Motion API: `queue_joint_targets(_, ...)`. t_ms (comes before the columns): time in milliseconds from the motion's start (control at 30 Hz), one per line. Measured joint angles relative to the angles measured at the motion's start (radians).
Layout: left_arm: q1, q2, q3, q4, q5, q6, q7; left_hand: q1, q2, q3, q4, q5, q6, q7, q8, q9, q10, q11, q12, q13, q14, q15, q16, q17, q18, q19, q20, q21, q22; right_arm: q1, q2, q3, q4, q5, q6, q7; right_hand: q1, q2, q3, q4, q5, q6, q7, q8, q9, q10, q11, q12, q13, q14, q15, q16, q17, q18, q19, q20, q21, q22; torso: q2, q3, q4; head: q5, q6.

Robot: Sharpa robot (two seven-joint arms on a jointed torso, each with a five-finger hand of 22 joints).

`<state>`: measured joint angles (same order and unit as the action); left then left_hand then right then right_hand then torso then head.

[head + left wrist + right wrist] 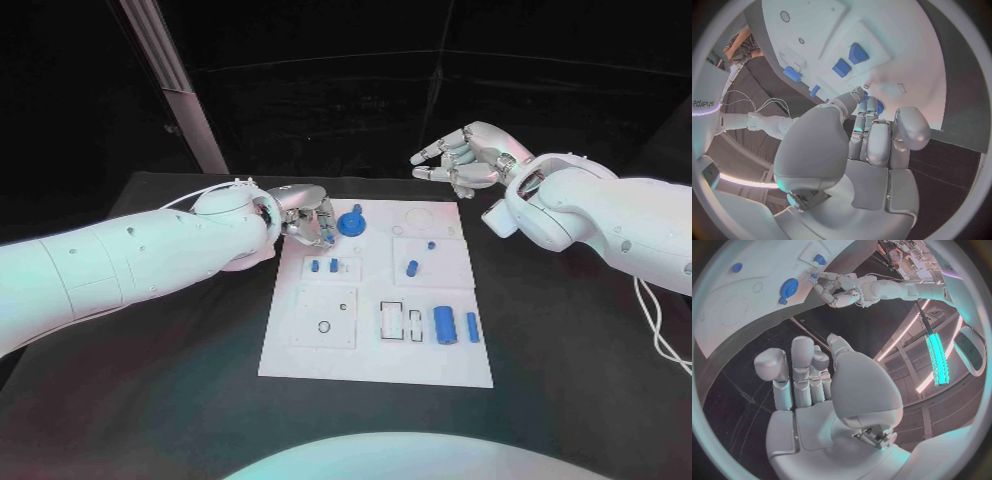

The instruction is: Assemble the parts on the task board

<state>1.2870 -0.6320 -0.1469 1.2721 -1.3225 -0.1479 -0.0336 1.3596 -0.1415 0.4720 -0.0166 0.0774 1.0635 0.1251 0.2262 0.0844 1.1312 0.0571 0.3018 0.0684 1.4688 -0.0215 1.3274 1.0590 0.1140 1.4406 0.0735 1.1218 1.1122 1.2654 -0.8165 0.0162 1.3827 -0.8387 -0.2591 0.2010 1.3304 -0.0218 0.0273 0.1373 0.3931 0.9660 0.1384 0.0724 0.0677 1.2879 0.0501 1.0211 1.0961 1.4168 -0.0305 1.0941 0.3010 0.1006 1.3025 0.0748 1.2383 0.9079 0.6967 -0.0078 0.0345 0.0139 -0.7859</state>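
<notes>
Blue gear (351,223) at the task board (378,368)'s upper left draws our closed left hand (307,214); our right hand (462,160) hovers, loosely curled, holding nothing.

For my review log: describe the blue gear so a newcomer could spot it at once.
Start at the white task board in the table's middle and go to its far left corner, beside the left hand. The blue gear lies there: round and toothed, unlike the plain blue pieces nearby.
</notes>
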Motion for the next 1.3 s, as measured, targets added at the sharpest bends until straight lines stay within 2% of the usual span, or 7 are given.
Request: queue_joint_targets(1300, -0.005, 0.028, -0.002, -0.029, 0.004, 0.06, -0.011, -0.002, -0.003, 0.0, 0.0, 0.0, 0.003, -0.004, -0.006, -0.002, 0.007, 0.0, -0.009, 0.0, 0.0, 0.0, -0.002, -0.008, 0.002, 0.0, 0.0, 0.004, 0.008, 0.0, 0.003, 0.0, 0.0, 0.0, 0.002, 0.0, 0.0, 0.0, 0.0, 0.0, 0.0, 0.0, 0.0, 0.0, 0.0, 0.0, 0.0, 0.0, 0.0, 0.0, 0.0, 0.0, -0.001, 0.0, 0.0, 0.0, 0.0, 0.0, -0.001, 0.0002, 0.0006, 0.004, -0.005)
